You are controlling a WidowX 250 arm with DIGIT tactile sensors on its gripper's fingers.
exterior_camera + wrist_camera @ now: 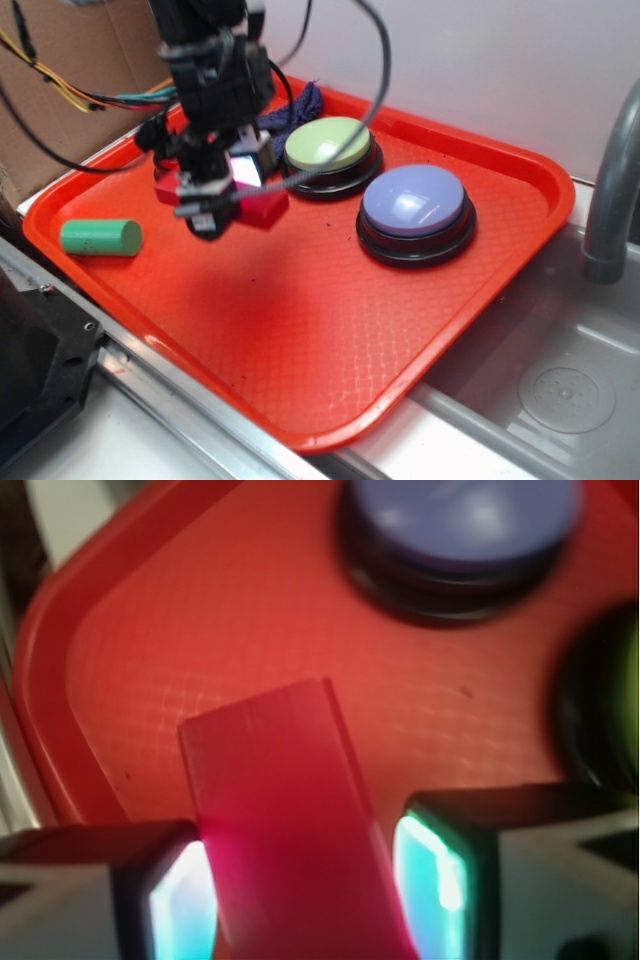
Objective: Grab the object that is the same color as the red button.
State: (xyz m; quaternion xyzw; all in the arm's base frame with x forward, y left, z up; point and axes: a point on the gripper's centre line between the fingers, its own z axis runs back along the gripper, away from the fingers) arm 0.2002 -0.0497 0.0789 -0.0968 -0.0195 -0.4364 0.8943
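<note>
Two glowing pads [185, 905] of my gripper [228, 195] pinch the smooth red block [285, 820], held above the waffle-textured tray [300, 330], left of the domed green button [327, 145].

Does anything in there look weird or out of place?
Slightly: a dark blue cloth-like clump lies bunched at the red tray's back edge behind the green button. Otherwise tidy; the tool grips the red block.
</note>
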